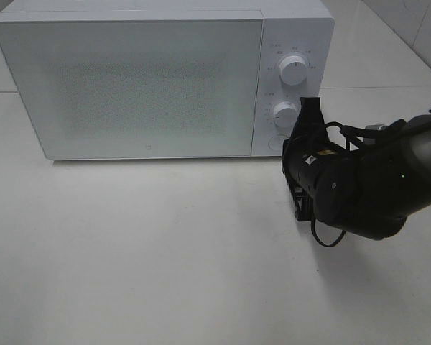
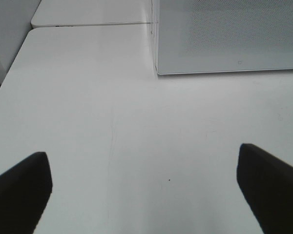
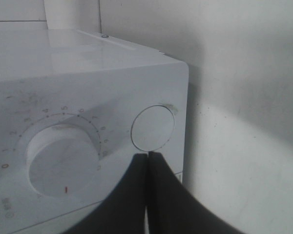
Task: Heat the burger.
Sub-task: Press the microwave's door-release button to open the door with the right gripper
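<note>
Burger unseen; closed right fingers (image 3: 168,195) at microwave button (image 3: 153,127).

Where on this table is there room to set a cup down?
The wide white table in front of the microwave door is bare, from its left edge across to the black arm. The other arm's open fingers hang above it. Crowded: the right corner, where that arm's shut fingers sit at the microwave's round button.

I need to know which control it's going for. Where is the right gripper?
The right gripper is on the right of the high view at the microwave's panel, shut jaws at the round button's edge, below the lower dial.
</note>
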Robot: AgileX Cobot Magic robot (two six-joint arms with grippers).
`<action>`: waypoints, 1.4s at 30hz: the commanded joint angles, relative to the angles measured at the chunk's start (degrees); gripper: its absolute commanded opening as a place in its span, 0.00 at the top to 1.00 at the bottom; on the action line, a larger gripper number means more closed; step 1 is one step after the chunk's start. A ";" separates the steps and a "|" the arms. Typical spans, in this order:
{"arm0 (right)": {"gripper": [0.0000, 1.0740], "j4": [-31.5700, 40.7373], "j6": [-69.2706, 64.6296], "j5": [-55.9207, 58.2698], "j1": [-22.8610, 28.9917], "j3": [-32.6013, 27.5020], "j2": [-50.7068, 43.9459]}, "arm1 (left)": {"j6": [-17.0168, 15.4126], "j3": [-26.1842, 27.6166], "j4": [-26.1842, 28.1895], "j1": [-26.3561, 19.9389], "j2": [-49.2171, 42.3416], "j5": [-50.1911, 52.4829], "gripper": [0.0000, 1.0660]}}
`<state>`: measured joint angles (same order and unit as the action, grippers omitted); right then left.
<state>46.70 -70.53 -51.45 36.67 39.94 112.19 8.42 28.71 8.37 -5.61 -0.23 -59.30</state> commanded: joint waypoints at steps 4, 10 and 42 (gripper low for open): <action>1.00 -1.60 -1.95 0.97 -0.69 3.32 2.41 | 0.11 -0.11 0.00 -0.11 -1.38 0.11 0.08; 1.00 -3.09 -1.89 1.49 -2.18 6.19 4.64 | 0.11 -0.11 0.00 -0.11 -1.38 0.11 0.08; 1.00 -5.50 -3.15 3.32 -5.27 9.91 7.96 | 0.11 -0.11 0.00 -0.11 -1.38 0.11 0.08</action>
<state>42.28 -73.74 -48.24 31.63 48.93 120.03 8.42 28.71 8.37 -5.61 -0.23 -59.30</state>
